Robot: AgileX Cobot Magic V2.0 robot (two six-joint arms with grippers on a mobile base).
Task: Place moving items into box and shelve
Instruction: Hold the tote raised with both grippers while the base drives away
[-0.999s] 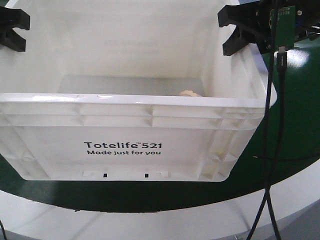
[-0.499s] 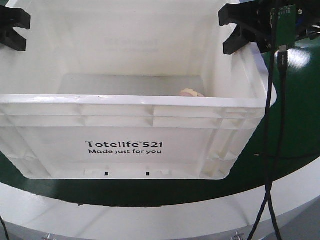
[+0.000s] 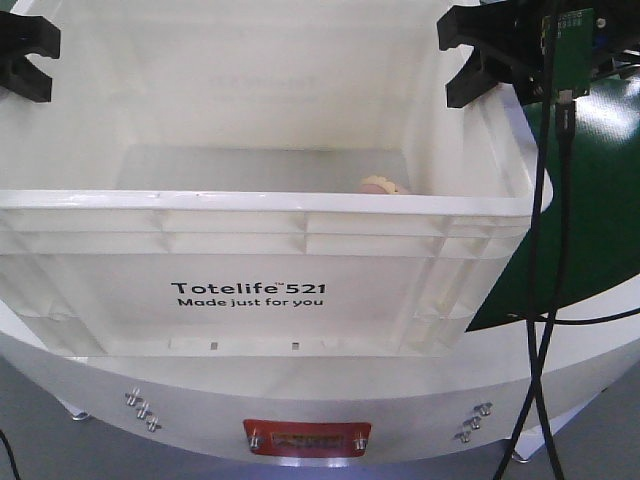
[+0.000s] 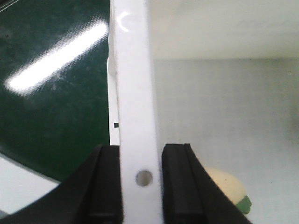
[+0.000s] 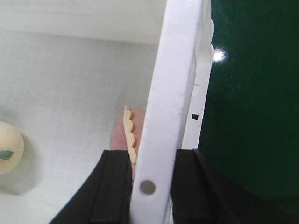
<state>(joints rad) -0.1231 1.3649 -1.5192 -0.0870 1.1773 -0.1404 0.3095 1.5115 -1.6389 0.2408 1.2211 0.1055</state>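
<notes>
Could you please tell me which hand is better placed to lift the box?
Neither alone: the left hand clamps the box at its left rim, the right hand at its right rim; both should probably lift together.

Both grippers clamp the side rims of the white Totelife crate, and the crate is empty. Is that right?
Not quite: the box is not empty. The right wrist view shows a pale cream-yellow toy and a pinkish-brown toy on its floor. The left gripper and the right gripper do clamp its side rims.
</notes>
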